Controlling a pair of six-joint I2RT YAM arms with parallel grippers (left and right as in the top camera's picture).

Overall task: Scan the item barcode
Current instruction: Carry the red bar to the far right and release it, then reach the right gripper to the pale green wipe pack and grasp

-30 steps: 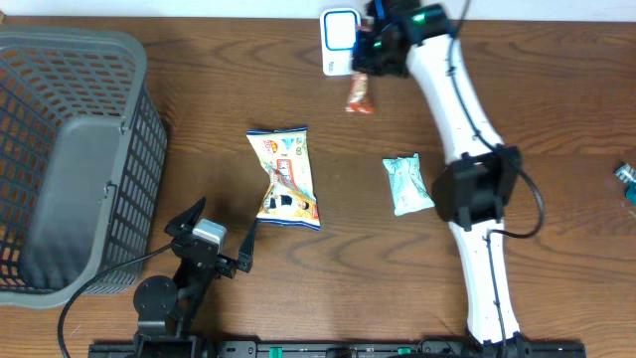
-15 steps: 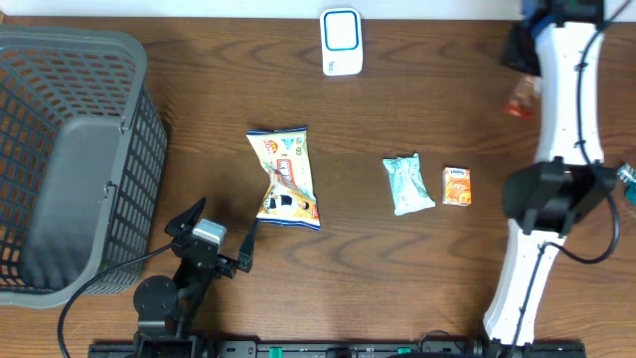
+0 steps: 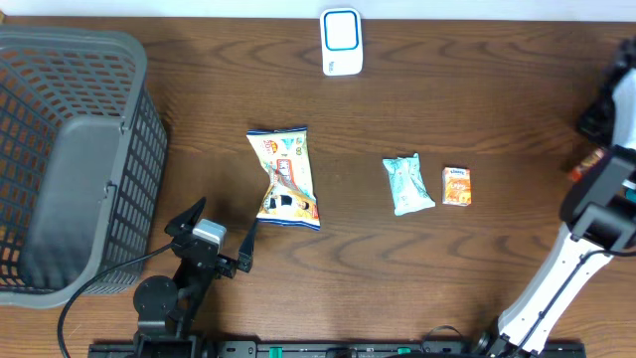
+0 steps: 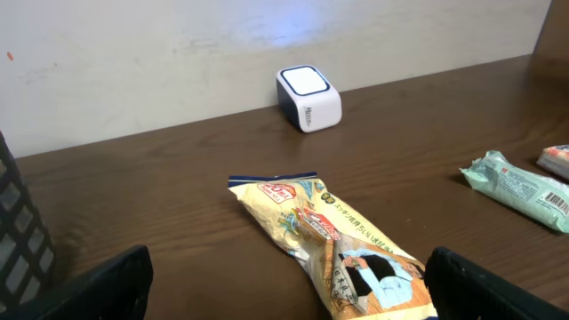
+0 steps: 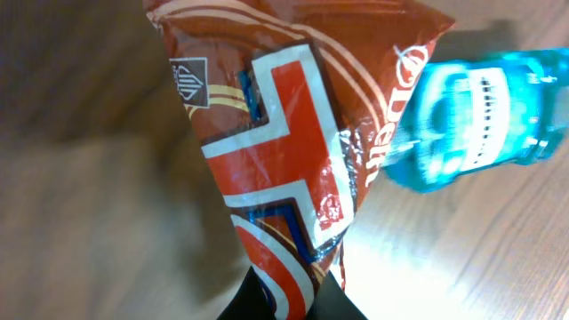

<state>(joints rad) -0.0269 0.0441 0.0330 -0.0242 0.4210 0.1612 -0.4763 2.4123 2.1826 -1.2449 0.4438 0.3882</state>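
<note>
Right end effector [image 5: 289, 300], far right of scanner [image 3: 341, 42]: clamped on wrapper [image 5: 284, 151] edge; slippage onto bottle [image 5: 480, 116] is risked. Left end effector [image 3: 217, 235]: apart, empty.

Dark wooden table [image 3: 497, 99], pale wall [image 4: 133, 53]

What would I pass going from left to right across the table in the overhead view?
grey plastic mesh basket → yellow crinkled snack bag → white and blue box-shaped scanner → pale green soft packet → small orange cardboard box → red-brown foil snack wrapper at the right edge.
</note>
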